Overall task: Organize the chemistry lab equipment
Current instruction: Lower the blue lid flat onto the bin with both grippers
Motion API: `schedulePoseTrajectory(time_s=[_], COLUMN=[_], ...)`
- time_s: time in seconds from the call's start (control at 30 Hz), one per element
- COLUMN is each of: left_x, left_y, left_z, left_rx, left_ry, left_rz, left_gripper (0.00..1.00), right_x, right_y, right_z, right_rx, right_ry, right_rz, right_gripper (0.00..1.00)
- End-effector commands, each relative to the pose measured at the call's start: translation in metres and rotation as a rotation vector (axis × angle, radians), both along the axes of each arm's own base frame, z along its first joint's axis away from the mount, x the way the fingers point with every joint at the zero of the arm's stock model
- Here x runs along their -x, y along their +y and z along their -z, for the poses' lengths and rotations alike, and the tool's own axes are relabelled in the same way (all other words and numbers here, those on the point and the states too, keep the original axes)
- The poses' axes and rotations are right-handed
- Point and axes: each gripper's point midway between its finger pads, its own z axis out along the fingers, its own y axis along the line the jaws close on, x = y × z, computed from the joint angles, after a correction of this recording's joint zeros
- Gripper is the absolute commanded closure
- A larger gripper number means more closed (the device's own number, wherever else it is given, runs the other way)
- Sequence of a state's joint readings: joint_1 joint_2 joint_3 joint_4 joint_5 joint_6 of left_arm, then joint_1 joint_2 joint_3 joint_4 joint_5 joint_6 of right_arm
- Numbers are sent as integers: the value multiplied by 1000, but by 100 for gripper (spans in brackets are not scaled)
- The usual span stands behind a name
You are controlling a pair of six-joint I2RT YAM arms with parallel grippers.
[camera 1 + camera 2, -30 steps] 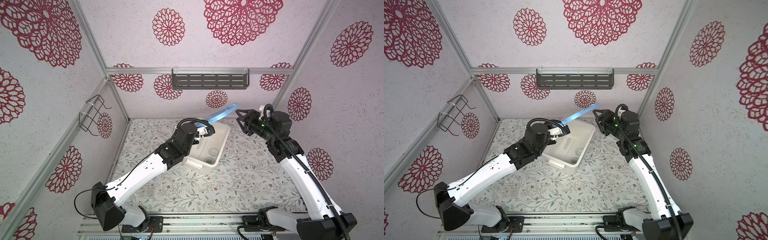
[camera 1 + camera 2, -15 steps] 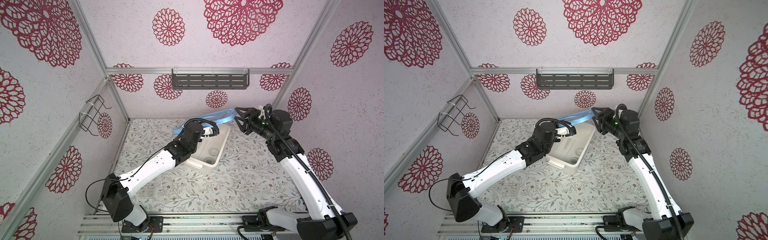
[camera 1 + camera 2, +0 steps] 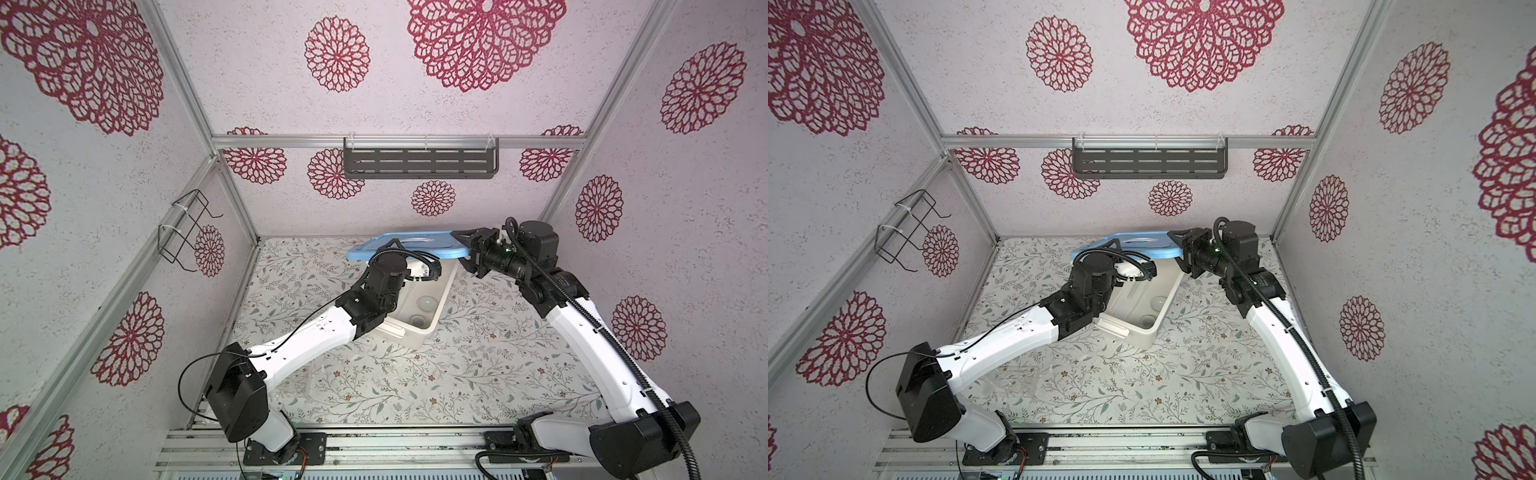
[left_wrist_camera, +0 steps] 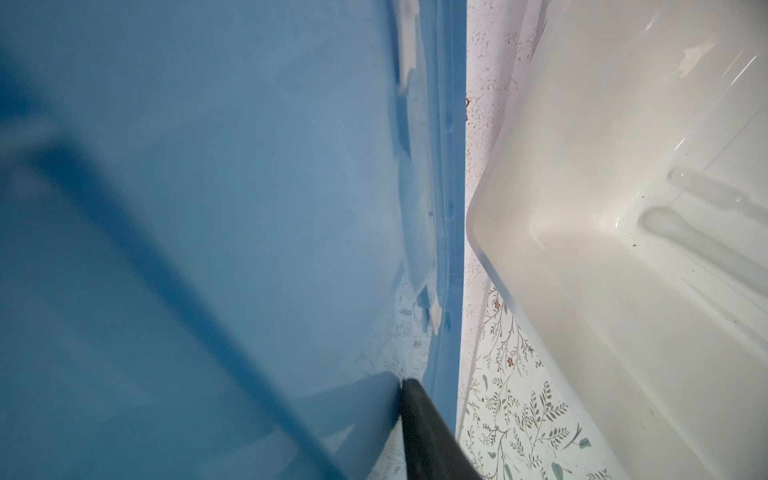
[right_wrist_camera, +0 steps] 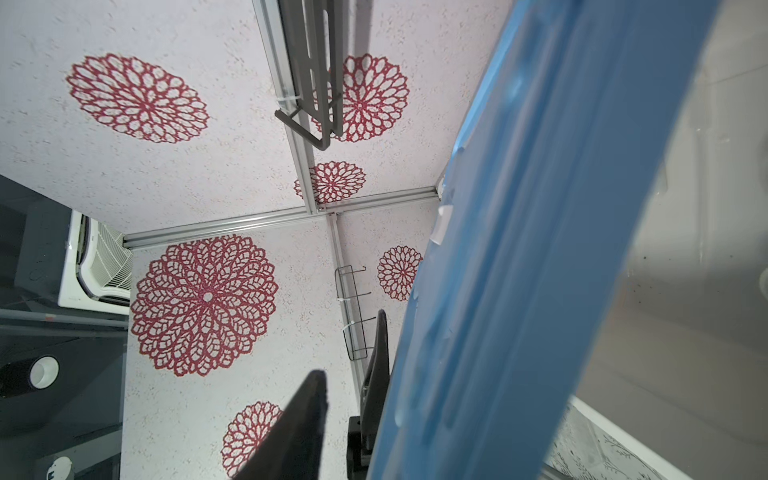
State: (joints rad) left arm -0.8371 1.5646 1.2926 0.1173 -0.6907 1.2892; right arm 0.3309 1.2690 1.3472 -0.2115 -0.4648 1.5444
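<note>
Held lengthwise between both arms: flat blue lid point(image 3: 409, 246), pinched by left fingers point(image 4: 424, 432), right fingers point(image 5: 307, 419) parted at opposite end (grip unclear). Below the fingers, inside white tub point(image 3: 444, 297): 2 bowls point(image 3: 424, 303), pestle stick point(image 4: 685, 241).

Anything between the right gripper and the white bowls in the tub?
Yes. The blue lid hangs over the tub's far end, right at the right gripper. The two white bowls lie at the uncovered near end.

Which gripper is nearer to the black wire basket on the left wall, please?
Left. The left gripper holds the flat blue plastic lid on the side facing the black wire basket; the right gripper is at the opposite end.
</note>
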Motion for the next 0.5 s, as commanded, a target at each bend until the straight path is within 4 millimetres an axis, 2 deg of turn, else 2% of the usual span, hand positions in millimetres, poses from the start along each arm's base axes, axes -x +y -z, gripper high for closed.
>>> schedulePoseTrajectory(time_s=[0.0, 0.17, 0.3, 0.47], left_x=[2, 3, 5, 16], left_y=[-3, -3, 4, 5], left_z=[-24, -20, -14, 0], left_rx=[44, 78, 116, 224], left_ry=[-77, -41, -7, 71], left_rz=[-9, -15, -42, -39], left_gripper=[63, 51, 42, 18], right_x=[2, 2, 4, 0], right_y=[0, -4, -10, -20], right_z=[-7, -11, -12, -21], right_rx=[-20, -41, -36, -71], right_ry=[-22, -65, -95, -181], right_rz=[24, 59, 93, 159], right_gripper=[64, 74, 76, 76])
